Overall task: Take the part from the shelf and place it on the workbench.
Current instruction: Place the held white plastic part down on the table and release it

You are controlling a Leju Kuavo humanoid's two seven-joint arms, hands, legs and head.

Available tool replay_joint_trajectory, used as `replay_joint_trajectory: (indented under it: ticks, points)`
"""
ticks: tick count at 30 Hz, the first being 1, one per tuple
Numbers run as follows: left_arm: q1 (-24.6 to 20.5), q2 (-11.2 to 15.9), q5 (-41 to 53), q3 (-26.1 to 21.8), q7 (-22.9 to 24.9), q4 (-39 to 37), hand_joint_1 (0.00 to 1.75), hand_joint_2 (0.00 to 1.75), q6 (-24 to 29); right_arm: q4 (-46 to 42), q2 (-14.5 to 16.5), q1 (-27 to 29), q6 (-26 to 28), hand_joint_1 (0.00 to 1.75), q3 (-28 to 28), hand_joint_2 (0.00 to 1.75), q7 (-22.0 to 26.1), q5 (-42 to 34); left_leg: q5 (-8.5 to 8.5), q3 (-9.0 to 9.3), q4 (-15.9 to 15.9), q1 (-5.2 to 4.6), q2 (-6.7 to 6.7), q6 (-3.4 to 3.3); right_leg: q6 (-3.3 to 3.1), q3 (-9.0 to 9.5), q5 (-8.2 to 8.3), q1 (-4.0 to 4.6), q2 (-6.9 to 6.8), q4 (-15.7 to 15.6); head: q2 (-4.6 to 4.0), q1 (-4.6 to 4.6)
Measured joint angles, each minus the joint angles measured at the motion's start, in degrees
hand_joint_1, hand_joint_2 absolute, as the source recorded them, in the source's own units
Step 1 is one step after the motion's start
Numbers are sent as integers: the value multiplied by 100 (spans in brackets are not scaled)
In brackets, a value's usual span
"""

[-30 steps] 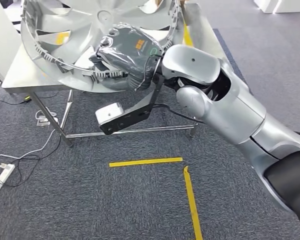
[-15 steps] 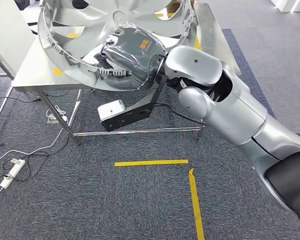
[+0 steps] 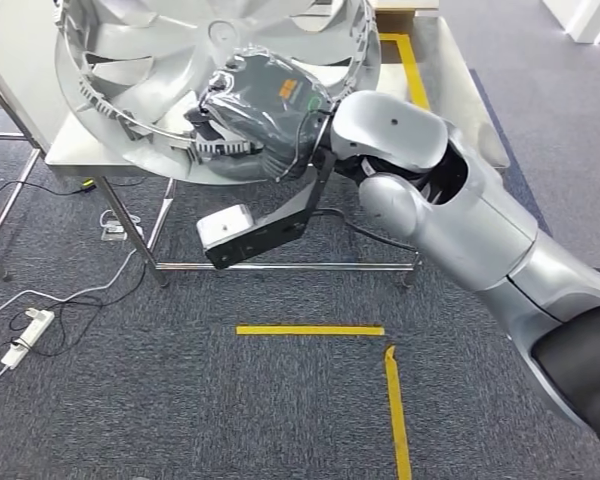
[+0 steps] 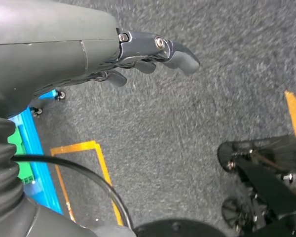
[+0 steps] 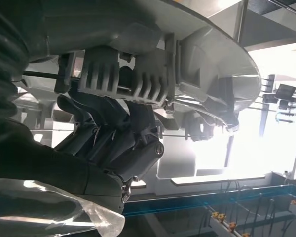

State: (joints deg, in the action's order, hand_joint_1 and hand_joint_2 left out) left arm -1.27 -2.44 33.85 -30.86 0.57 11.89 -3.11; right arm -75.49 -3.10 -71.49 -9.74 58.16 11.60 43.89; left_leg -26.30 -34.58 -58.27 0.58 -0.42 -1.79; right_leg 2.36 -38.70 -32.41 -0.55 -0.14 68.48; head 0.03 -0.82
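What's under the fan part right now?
The fan part is over the steel workbench; the right hand grips its near rim, fingers curled beneath. Whether it rests on the benchtop is hidden by the part itself.

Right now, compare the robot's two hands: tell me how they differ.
The right hand, wrapped in clear plastic, grips the rim of the large silver fan-shaped part over the steel workbench. The left hand holds nothing, fingers extended above grey carpet. Both have dark grey fingers.

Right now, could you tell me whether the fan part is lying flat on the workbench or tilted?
Tilted: the right hand grips the fan part at its near rim, holding that edge beyond the workbench edge.
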Motion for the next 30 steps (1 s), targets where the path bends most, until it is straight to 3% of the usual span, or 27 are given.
replay_joint_trajectory:
  ticks: [2,3,4,6,7,8,11,13,15,17,18,19,20,23,24,26,27,28,29,30]
  points:
    - [3,-3,14,-15,-22,0,0,175,-2,0,0,18,-1,175,7,175,7,1,-65,60,-3,-22,-17,-25,-7,-437,-126,5,7,597,0,4]
    - [6,-5,22,-22,-31,0,0,175,-10,0,0,29,-1,175,10,175,9,2,-114,114,-3,-32,-32,-29,-23,-525,-42,5,7,617,0,4]
    - [8,-7,32,-27,-38,0,0,175,-21,1,-1,38,-1,175,11,175,10,2,-171,186,-3,-43,-50,-30,-48,-506,139,8,8,427,-1,7]
    - [12,-16,50,-38,-52,-2,0,175,-52,7,-2,44,-1,175,13,175,10,2,-300,350,-2,-64,-77,-16,-122,-281,637,31,15,-319,-1,8]
    - [11,-22,53,-48,-56,-3,0,175,-63,13,-2,43,-3,175,18,175,8,3,-358,408,2,-71,-83,6,-148,-155,764,45,17,-665,-1,16]
    - [8,-27,54,-57,-58,-5,0,175,-70,17,0,43,-3,175,23,175,8,3,-407,448,23,-70,-84,36,-172,-53,819,62,21,-892,0,17]
    - [-8,-28,55,-71,-60,-7,0,175,-78,19,6,30,-1,175,32,175,12,3,-400,509,-50,-57,-76,133,-225,187,712,73,26,-1081,1,28]
    - [-13,-32,58,-73,-60,-7,0,175,-82,22,1,25,-1,175,26,175,5,5,-222,277,-566,-52,-50,198,-274,389,622,38,11,-1134,1,14]
    - [-4,-37,60,-77,-60,-7,0,175,-84,27,-1,39,-2,175,32,175,1,2,-205,-233,-1312,-25,-25,280,-299,601,476,10,0,-1158,1,-5]
    - [19,-29,60,-80,-60,-7,0,175,-83,30,0,59,-2,175,45,175,0,1,-641,-663,-1656,7,-15,329,-290,832,287,-15,8,-1162,1,-11]
    - [33,-22,60,-81,-60,-7,0,175,-82,32,0,65,-2,175,49,175,0,2,-889,-788,-1619,15,-8,344,-274,968,178,-34,14,-1164,1,-13]
    - [45,-15,60,-84,-60,-7,0,175,-82,34,0,67,-2,175,51,175,0,2,-1026,-860,-1458,19,1,355,-252,1121,60,-57,20,-1165,0,-14]
    - [58,-10,60,-87,-60,-7,0,175,-82,37,0,68,-2,175,53,175,1,3,-935,-891,-1191,22,16,362,-225,1283,-65,-81,21,-1169,0,-14]
    - [99,-6,60,-109,-59,-16,0,175,-84,62,2,92,-7,175,78,175,4,5,396,-867,-295,8,102,315,-120,1669,-428,-101,24,-1249,-1,-33]
    - [102,-6,61,-115,-57,-21,0,175,-85,69,4,97,-7,175,83,175,6,6,652,-828,-155,-1,114,276,-71,1813,-482,-94,25,-1315,0,-40]
    - [83,-8,61,-118,-56,-26,0,175,-85,66,15,67,-3,175,70,175,8,5,593,-653,-69,3,79,187,33,1897,-318,-85,33,-1225,1,-35]
    - [77,-10,62,-119,-56,-26,0,175,-84,61,20,45,-1,175,58,175,3,4,560,-547,-2,16,60,147,67,1777,-113,-83,36,-949,-1,-24]
    - [70,-12,62,-119,-58,-26,0,175,-81,58,23,23,-1,175,53,175,2,1,518,-439,45,25,45,109,79,1498,70,-79,39,-552,-1,-10]
    - [64,-13,62,-120,-60,-26,0,175,-78,57,24,12,-2,175,51,175,1,-1,454,-341,77,29,32,74,73,1177,149,-76,40,-135,-2,0]
    - [62,-13,62,-121,-60,-26,0,175,-74,58,24,8,-2,175,53,175,4,-2,367,-259,92,24,25,42,52,855,82,-70,35,191,-3,11]
